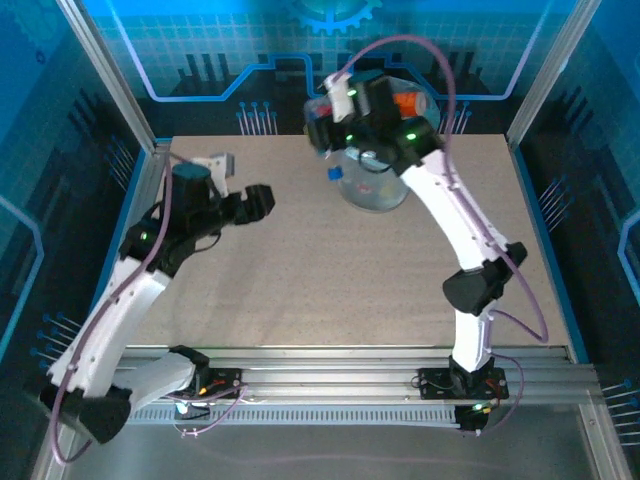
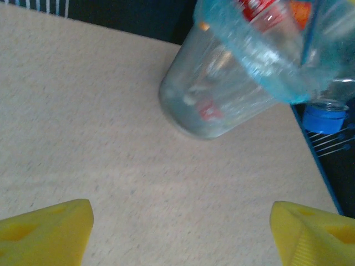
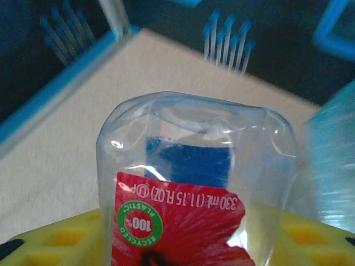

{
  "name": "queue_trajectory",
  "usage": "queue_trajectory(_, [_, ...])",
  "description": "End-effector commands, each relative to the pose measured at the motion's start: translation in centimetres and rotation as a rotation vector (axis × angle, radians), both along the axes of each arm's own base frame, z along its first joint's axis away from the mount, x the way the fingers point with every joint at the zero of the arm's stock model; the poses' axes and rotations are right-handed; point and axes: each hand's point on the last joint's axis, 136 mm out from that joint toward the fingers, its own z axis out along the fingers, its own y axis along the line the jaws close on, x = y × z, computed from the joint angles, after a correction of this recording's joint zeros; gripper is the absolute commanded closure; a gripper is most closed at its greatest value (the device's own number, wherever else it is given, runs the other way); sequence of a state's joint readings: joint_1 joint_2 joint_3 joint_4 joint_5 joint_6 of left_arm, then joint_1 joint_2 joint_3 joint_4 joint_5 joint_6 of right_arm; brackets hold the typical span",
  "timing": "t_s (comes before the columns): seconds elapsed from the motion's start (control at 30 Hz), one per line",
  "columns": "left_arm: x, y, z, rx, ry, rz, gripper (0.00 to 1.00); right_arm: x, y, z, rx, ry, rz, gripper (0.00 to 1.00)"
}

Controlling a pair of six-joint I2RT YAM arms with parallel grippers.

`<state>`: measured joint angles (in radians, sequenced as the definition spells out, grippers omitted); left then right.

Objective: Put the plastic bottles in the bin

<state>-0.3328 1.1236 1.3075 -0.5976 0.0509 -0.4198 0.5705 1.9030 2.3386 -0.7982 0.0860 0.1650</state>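
Note:
My right gripper [image 1: 333, 140] is shut on a clear plastic bottle [image 3: 194, 183] with a red label, yellow fingers [image 3: 61, 238] on either side of it. The bottle's blue cap [image 1: 335, 173] hangs beside the left rim of the bin [image 1: 378, 188], a round translucent bucket lined with a light-blue bag [image 2: 260, 66], standing at the back middle of the table. Inside the bin lie bottles with red [image 2: 260, 11] and orange [image 2: 302, 11] labels. My left gripper [image 1: 258, 200] is open over bare table left of the bin, nothing between its yellow fingertips [image 2: 50, 233].
The beige table [image 1: 330, 290] is fenced by blue-edged aluminium frame posts [image 1: 540, 80] and dark-blue walls. The bin's bag edge [image 3: 333, 166] is close on the right of the held bottle. Free room lies in front of the bin.

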Motion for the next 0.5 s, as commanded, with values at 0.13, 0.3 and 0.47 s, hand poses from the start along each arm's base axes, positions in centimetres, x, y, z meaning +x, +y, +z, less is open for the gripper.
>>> queue_trajectory(0.13, [6.4,-7.1,7.6,-0.036,-0.157,-0.169,0.15,5.4,-9.1,6.9,0.122,-0.244,-0.177,0.45])
queue_trajectory(0.3, [9.7,-12.0,8.6,-0.040,-0.190,-0.258,0.15,9.6,-13.9,6.1,0.147,-0.271,-0.260,0.45])
queue_trajectory(0.47, [12.1,-15.3,7.8,-0.021,-0.176,-0.328,0.15,13.3,-15.3,4.0,0.175,-0.293,-0.200,0.46])
